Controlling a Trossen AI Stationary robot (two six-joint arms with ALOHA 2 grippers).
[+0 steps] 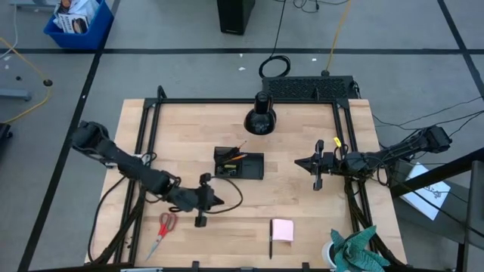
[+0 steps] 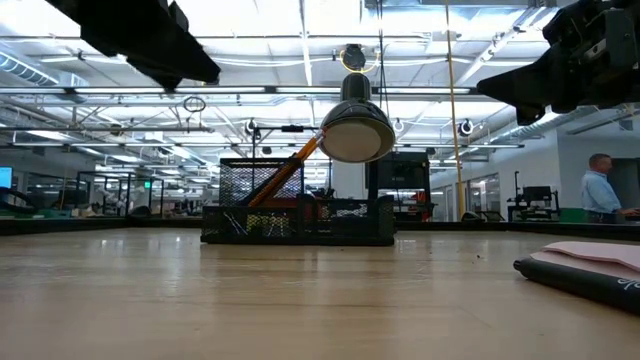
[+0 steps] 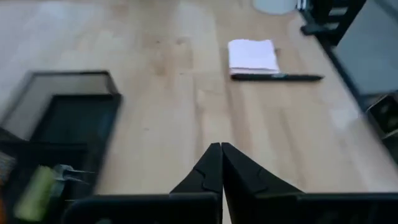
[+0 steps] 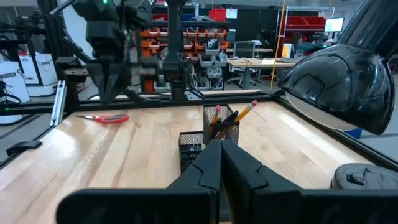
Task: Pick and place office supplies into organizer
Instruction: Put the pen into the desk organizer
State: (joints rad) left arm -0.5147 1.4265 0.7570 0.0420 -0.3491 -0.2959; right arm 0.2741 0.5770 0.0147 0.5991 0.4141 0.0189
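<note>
Near the middle of the pale wooden table (image 1: 302, 204), the small black mesh organizer tray (image 1: 239, 164) stands with two orange pencils (image 4: 235, 114) leaning in its taller end, just beyond the left gripper (image 1: 219, 201). That gripper hovers with fingers pressed together, holding nothing. The pink sticky-note pad (image 3: 252, 55) and thin black pen (image 3: 276, 77) lie farther ahead; the right gripper (image 1: 298, 161), also closed and empty, waits on the tray's other side.
</note>
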